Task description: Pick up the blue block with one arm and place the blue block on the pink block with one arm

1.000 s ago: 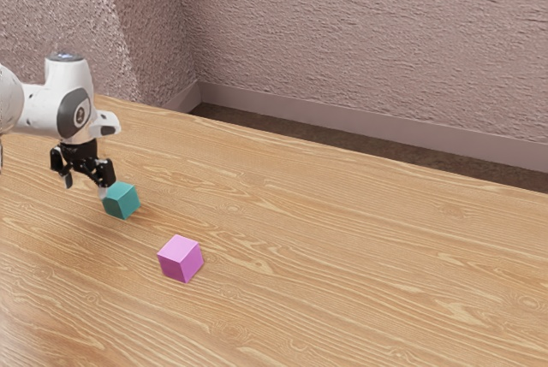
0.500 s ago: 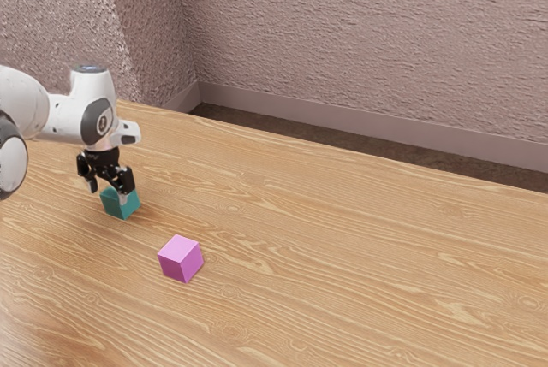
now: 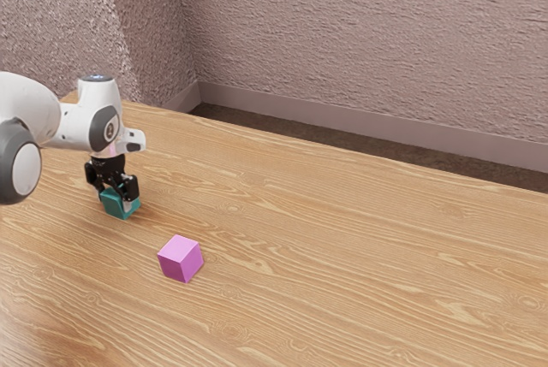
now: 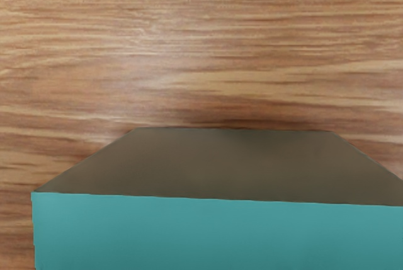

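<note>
Blue block point(image 3: 122, 207), more teal than blue in colour, stands on the wooden surface point(image 3: 360, 239) at the exterior view's left. You see the claw point(image 3: 112, 191) low over it, covering its upper part, so only its lower faces show. Whether the claw grips the block or stands loose around it, you cannot tell. The pink block point(image 3: 180, 258) lies apart from it, nearer and to the right. In the wrist view the teal face is just under the hand and cut off at the edge. A dark area adjoins it, either shadow or a shaded face.
</note>
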Tool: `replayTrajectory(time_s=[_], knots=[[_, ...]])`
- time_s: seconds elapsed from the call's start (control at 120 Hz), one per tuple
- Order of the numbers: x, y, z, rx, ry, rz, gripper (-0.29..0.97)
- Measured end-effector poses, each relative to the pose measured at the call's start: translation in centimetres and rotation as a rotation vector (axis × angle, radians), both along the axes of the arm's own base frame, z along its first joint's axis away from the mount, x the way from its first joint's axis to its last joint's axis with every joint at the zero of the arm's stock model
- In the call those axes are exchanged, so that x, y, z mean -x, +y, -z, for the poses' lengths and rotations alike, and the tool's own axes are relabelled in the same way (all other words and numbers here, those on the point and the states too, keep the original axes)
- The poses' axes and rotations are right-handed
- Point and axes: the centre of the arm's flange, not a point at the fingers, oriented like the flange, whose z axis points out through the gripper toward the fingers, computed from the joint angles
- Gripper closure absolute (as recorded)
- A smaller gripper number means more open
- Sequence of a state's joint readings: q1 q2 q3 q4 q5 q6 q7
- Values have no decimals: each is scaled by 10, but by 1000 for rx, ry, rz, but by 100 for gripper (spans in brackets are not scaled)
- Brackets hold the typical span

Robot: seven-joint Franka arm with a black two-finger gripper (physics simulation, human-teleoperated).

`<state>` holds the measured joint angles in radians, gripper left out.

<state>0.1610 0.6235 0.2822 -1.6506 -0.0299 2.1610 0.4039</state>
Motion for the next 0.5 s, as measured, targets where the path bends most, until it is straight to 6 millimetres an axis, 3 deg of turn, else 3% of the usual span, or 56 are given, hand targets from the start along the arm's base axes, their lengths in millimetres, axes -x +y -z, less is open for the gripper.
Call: replayTrajectory(time_s=[0.358,0.5], knots=[[-6,0,3,5,-5,18,23],[-6,-4,-10,3,-16,29,28]])
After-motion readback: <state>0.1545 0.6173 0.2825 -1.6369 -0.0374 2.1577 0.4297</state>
